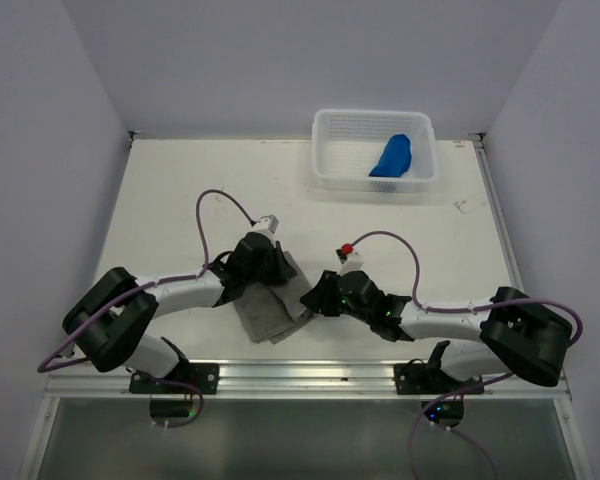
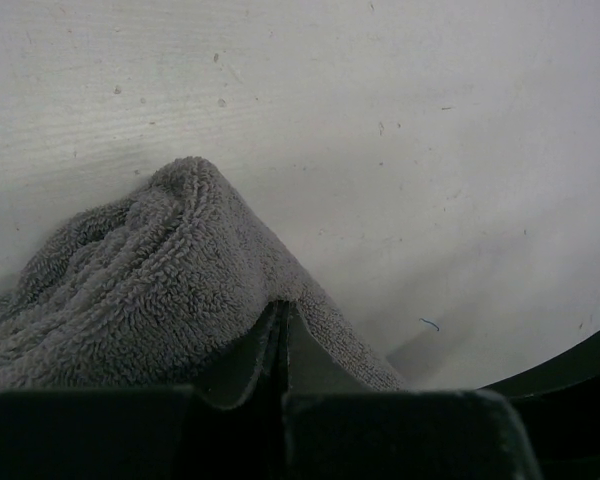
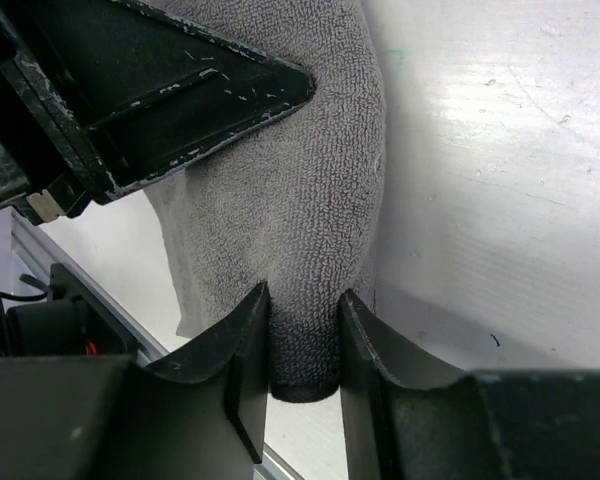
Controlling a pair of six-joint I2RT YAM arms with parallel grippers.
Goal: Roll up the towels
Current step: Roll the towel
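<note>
The right claw (image 3: 302, 335) is pinching a fold of the grey towel (image 1: 272, 312) at the counter's (image 1: 180, 200) 6 o'clock. The left claw (image 2: 280, 325) is pressing shut on its 11 o'clock corner. The blue towel (image 1: 392, 157) is lying bundled in the basket (image 1: 325, 172) at 1 o'clock, apparently done. The grey towel is still awaiting rolling.

My left arm (image 1: 180, 290) and right arm (image 1: 442, 322) are white with fat black joints. Purple cables (image 1: 200, 225) loop off both. My left claw (image 2: 280, 325) and right claw (image 3: 302, 345) are black. One wrist has a red knob (image 1: 347, 248).
</note>
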